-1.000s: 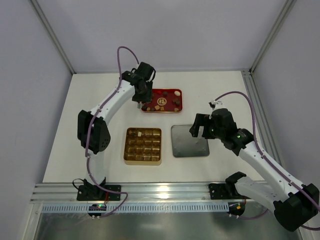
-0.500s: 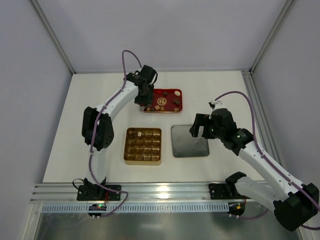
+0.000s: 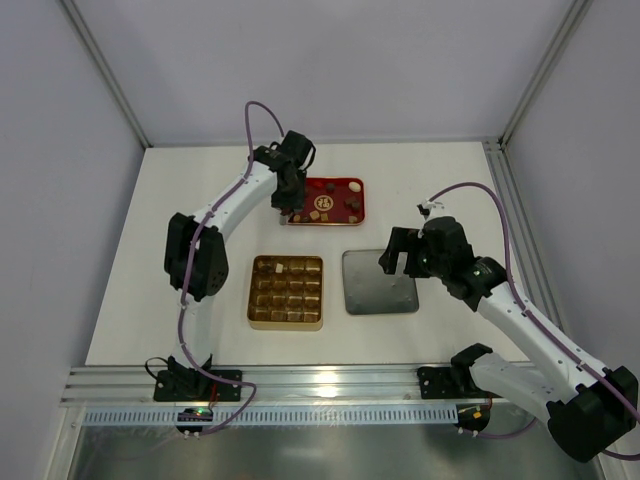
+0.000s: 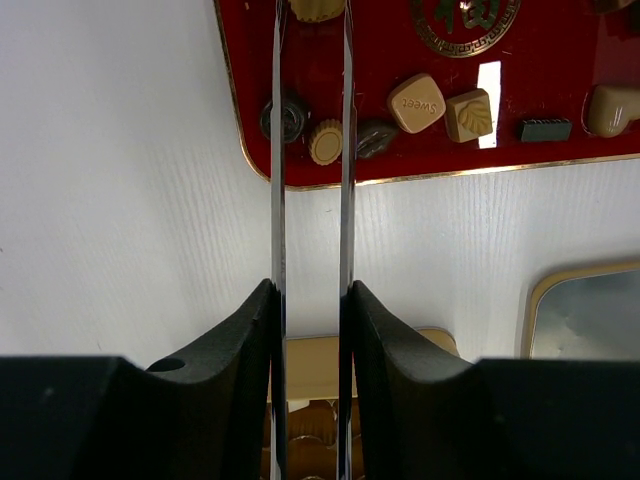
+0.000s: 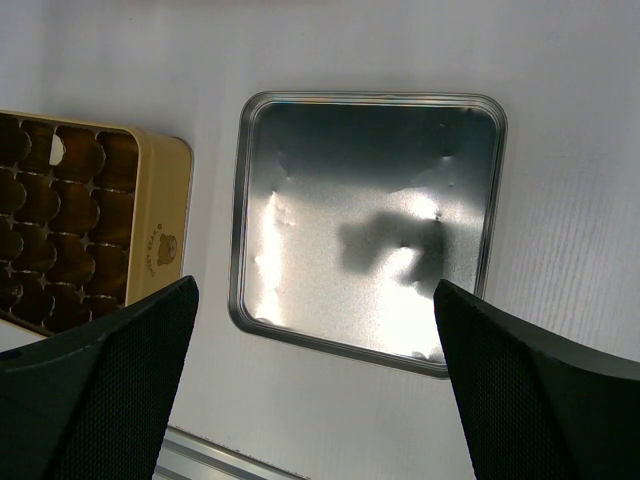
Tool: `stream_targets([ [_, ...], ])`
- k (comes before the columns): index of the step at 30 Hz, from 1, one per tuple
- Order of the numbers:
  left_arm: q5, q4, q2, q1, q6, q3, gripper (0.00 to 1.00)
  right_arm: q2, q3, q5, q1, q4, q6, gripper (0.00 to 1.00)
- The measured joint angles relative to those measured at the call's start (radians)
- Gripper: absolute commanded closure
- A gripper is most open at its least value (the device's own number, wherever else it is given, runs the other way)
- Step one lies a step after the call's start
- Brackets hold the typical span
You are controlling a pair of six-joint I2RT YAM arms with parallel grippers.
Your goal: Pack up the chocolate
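Red flat tray with a gold rim and a round gold emblem (image 4: 560, 60): set at the far side of the white table (image 3: 450, 180), beyond the box and the lid.

Chocolate (image 4: 416, 102): small pieces are scattered on the red tray. Seen there are two light brown squares, a fluted light brown round, dark rounds, a dark ridged bar and a cream piece. One lighter piece appears to be seated in the far row of the box.

Gold square box with gridded cells (image 3: 286, 292): placed near the middle of the table, on the near side of the tray.

Silver square metal lid (image 5: 370, 220): laid flat just right of the box, not touching it.

Left gripper (image 3: 289, 212): lowered over the left end of the tray. Its thin fingers (image 4: 277, 150) are held a narrow gap apart. The fluted round lies on the tray between them, and a tan round is framed at their far end, cut by the picture's edge. Whether anything is pinched cannot be told.

Right gripper (image 5: 315, 290): held above the lid, its fingers spread wide, nothing grasped.
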Motion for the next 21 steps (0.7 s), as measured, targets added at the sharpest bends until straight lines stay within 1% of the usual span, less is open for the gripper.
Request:
stream_targets([
  [2, 0.0, -0.001, 0.0, 0.0, 0.0, 0.0, 0.74, 0.0, 0.0, 0.0, 0.0, 0.0, 0.0, 0.0],
  [21, 0.027, -0.025, -0.045, 0.0, -0.001, 0.002, 0.77, 0.0, 0.0, 0.0, 0.0, 0.005, 0.001, 0.0],
])
